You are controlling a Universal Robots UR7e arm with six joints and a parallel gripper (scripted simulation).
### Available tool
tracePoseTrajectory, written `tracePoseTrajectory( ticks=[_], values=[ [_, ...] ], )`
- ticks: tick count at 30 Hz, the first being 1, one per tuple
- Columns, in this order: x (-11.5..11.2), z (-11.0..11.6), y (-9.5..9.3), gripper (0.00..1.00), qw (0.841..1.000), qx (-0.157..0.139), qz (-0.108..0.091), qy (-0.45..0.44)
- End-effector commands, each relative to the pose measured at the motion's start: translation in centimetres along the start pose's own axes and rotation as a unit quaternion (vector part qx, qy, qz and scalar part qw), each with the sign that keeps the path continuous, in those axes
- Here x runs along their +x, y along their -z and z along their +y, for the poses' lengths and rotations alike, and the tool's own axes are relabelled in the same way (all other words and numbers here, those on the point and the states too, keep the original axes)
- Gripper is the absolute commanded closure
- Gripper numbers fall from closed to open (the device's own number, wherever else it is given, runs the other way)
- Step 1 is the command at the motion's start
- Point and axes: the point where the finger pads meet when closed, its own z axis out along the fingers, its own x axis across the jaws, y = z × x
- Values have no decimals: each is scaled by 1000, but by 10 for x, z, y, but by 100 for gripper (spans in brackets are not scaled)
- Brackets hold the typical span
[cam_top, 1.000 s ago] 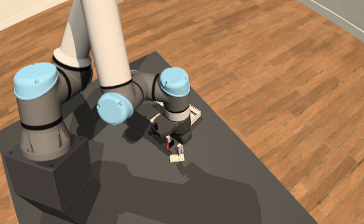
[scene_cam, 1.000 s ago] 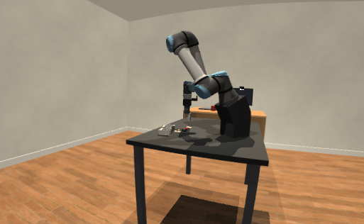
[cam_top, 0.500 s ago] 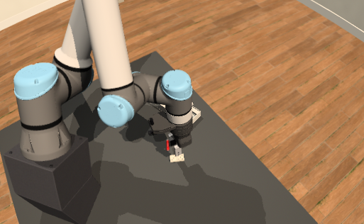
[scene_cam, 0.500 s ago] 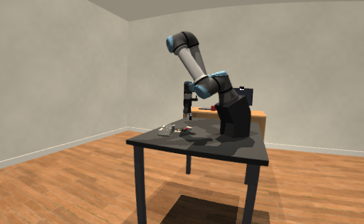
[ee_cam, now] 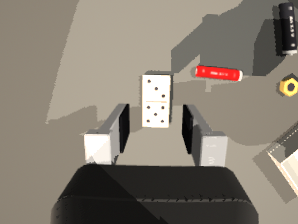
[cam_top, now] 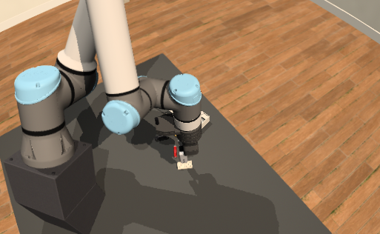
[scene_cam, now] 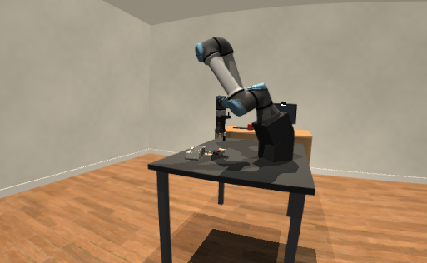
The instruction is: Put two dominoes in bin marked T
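A white domino (cam_top: 185, 165) (ee_cam: 156, 96) lies flat on the dark table (cam_top: 223, 192) (scene_cam: 238, 172). My gripper (cam_top: 184, 159) (ee_cam: 155, 119) (scene_cam: 221, 141) is open and empty, hanging just above the domino. One finger stands on each long side of it, apart from it. The white bin (cam_top: 204, 119) (scene_cam: 195, 153) (ee_cam: 288, 157) lies behind the wrist, mostly hidden in the top view; its mark does not show. No other domino is plain to see.
A red cylinder (cam_top: 175, 151) (ee_cam: 218, 72) lies close beside the domino. A black cylinder (ee_cam: 288, 27) and a small gold nut (ee_cam: 288, 86) lie further right in the wrist view. The arm's base (cam_top: 52, 174) stands at the table's left.
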Motion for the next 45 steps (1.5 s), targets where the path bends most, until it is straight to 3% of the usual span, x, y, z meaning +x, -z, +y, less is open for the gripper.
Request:
tracePoseTrajectory(
  ticks=[1,27,39,45],
  values=[
    [0,0,0,21,1000,-1,-2,-7],
    [0,0,0,21,1000,-1,-2,-7],
    [0,1,-48,21,1000,-1,-2,-7],
    [0,1,-55,21,1000,-1,-2,-8]
  ],
)
